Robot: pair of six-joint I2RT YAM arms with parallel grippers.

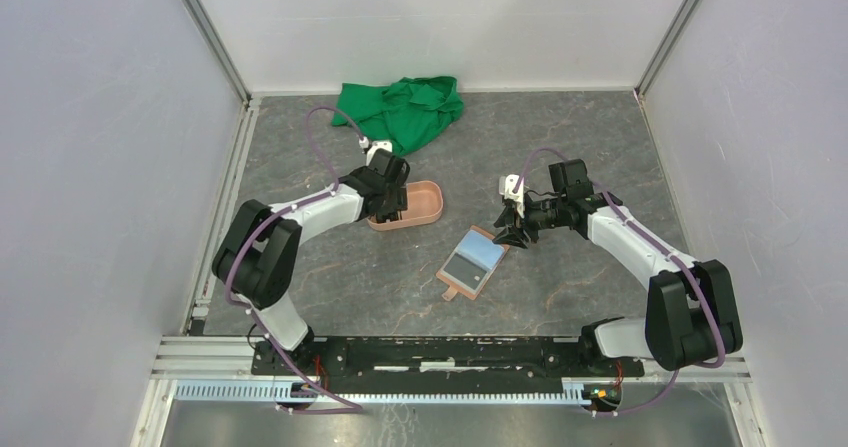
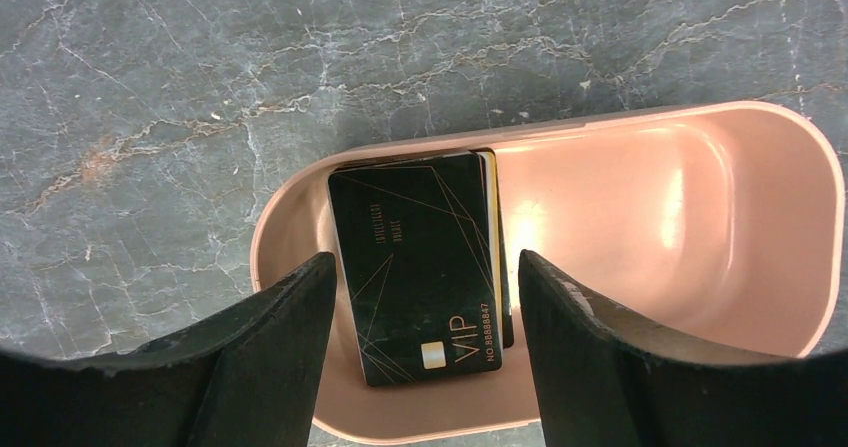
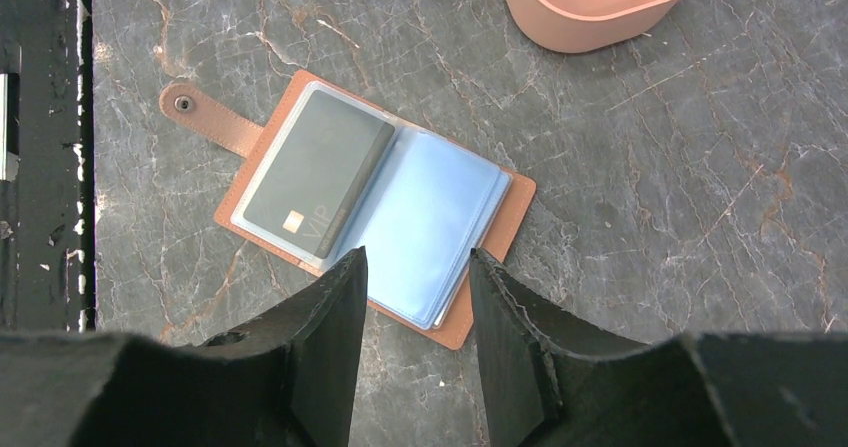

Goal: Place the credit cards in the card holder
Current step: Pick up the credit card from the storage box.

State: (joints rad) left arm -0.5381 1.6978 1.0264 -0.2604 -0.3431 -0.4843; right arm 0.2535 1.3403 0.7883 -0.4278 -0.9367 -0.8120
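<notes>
Progress: the card holder [image 3: 370, 202] lies open and flat on the table [image 3: 650, 167], and one dark card [image 3: 315, 172] is already in its left clear pocket. The right sleeve looks pale blue; can't tell if a card's inside. The remaining cards [image 2: 420, 262] sit stacked in the pink tray [image 2: 700, 217], near the holder, not touching. Count unclear, since only the top black one & a pale edge and a dark edge under it show. Over that stack the left gripper [image 2: 425, 272] hangs w/ jaws open, gripping nothing. Over the holder the right gripper [image 3: 415, 267] hovers, jaws apart, empty.
</notes>
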